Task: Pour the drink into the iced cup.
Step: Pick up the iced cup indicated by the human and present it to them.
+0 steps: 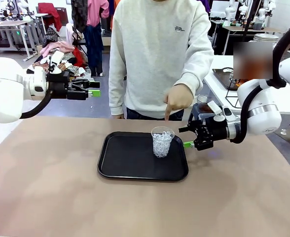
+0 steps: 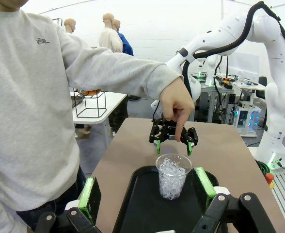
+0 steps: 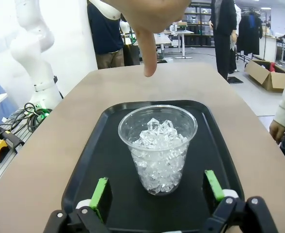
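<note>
The iced cup [image 1: 162, 142], a clear plastic cup full of ice cubes, stands upright on the right part of a black tray [image 1: 130, 158]. A person's hand [image 1: 177, 100] points a finger down just behind it. My right gripper [image 1: 188, 138] hovers open, low at the tray's right edge, aimed at the cup [image 3: 157, 145], which stands a little beyond its green pads [image 3: 101, 191]. My left gripper [image 1: 94, 89] hangs open, high at the left, well clear of the tray, and faces the cup [image 2: 172, 176] from afar. The drink is in view beyond my right arm, though blurred.
The person in a grey sweatshirt [image 1: 157, 54] stands at the table's far edge. A white side table [image 1: 224, 79] with a black wire stand [image 2: 95, 105] lies beyond the right arm. Bare brown tabletop [image 1: 46, 187] surrounds the tray.
</note>
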`<action>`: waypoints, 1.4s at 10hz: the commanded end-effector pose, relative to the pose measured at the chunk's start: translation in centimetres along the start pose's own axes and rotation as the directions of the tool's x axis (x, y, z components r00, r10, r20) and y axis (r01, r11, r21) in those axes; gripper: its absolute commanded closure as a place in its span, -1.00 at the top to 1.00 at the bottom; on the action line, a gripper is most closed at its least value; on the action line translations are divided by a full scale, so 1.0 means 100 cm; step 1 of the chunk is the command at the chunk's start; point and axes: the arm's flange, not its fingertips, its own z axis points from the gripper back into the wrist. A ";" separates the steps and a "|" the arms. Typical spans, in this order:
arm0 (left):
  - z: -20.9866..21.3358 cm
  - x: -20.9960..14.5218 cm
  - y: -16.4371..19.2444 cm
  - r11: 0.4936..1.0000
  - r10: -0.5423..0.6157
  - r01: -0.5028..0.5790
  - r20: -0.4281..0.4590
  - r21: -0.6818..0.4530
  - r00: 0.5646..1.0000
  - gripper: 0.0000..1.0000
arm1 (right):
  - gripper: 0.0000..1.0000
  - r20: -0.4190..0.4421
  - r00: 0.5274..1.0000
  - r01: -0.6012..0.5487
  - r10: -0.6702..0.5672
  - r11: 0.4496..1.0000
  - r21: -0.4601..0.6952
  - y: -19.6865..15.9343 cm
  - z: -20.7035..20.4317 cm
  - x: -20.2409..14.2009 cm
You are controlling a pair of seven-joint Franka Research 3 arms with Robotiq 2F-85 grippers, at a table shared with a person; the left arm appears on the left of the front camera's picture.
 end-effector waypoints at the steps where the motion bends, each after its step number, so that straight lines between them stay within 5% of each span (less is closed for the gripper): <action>1: -0.001 0.002 0.000 1.000 0.000 0.000 0.008 0.012 1.000 1.00 | 1.00 0.000 1.000 0.000 0.000 1.000 0.000 0.000 0.000 0.000; 14: -0.001 0.002 0.000 1.000 0.000 0.000 0.008 0.012 1.000 1.00 | 1.00 0.108 0.994 0.025 -0.015 0.995 -0.093 0.014 -0.034 -0.025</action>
